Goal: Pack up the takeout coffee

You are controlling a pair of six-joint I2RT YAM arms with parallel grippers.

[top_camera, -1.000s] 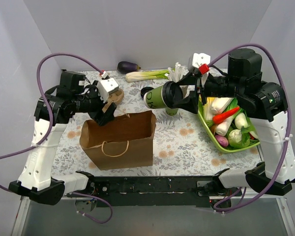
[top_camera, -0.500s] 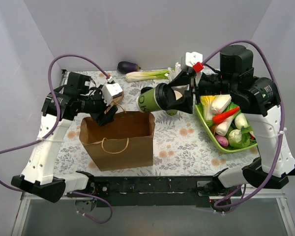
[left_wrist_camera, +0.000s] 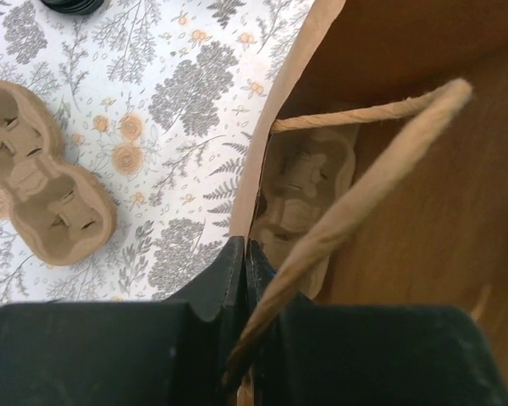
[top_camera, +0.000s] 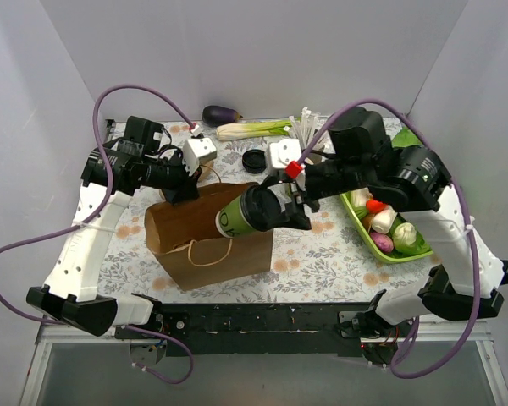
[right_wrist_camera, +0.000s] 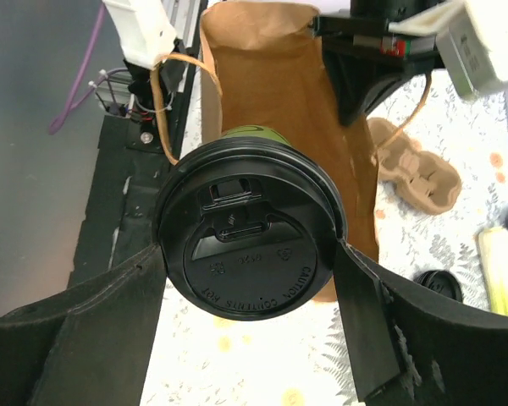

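Floral-covered bench (top_camera: 322, 245): left end effector (left_wrist_camera: 244, 255) clenched on paper bag (top_camera: 207, 245) rim; right end effector (right_wrist_camera: 250, 279) grasping takeout coffee (top_camera: 241, 213) over bag mouth. Insertion and release outstanding.

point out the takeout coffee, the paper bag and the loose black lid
takeout coffee (right_wrist_camera: 247, 245): right wrist view, centre of its black lid
paper bag (top_camera: 239, 258): top external view, its front face
loose black lid (top_camera: 254, 161): top external view, middle of its top
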